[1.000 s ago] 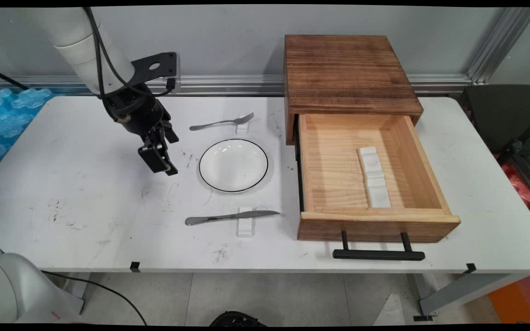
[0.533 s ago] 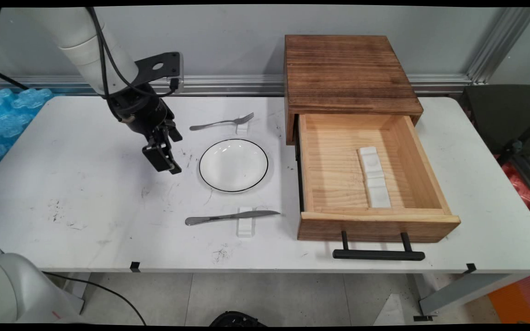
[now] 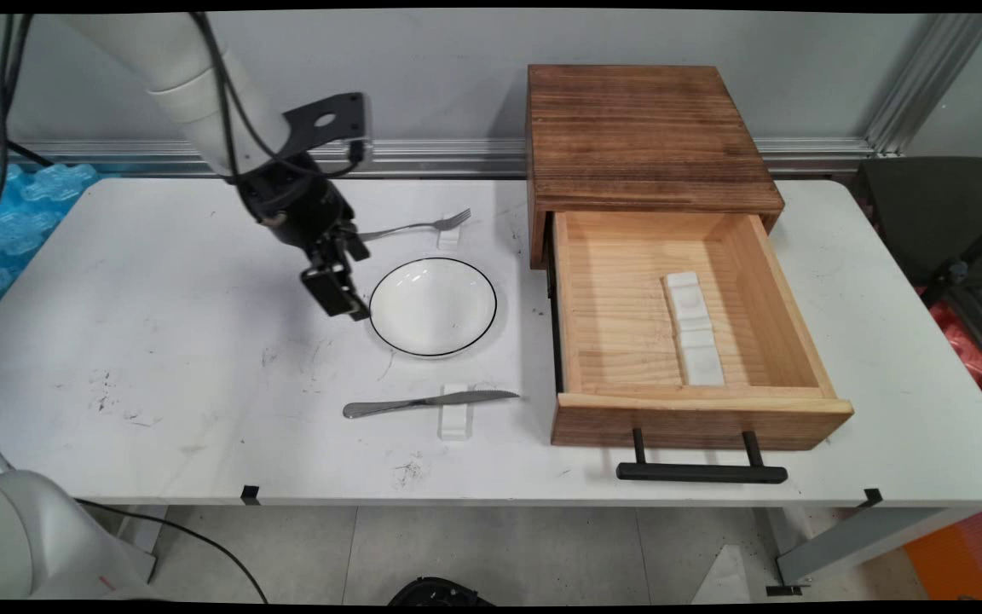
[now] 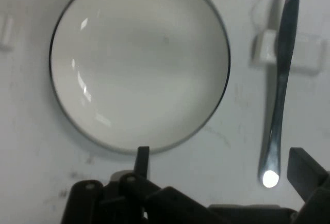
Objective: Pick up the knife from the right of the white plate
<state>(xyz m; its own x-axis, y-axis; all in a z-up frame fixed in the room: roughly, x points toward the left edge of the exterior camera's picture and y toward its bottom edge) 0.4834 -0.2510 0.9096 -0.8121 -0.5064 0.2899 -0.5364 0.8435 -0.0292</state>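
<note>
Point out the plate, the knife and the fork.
plate [image 3: 432,305]: main view, centre of its white well.
knife [image 3: 423,402]: main view, middle of the blade where it crosses its white rest.
fork [image 3: 423,225]: main view, on the handle just short of the tines.

The plate sits mid-counter. Behind it, toward the far edge, lies the fork on a rest; before it, toward the near edge, the knife on another rest. Right of them stands the drawer box, its open drawer holding a holder.
</note>
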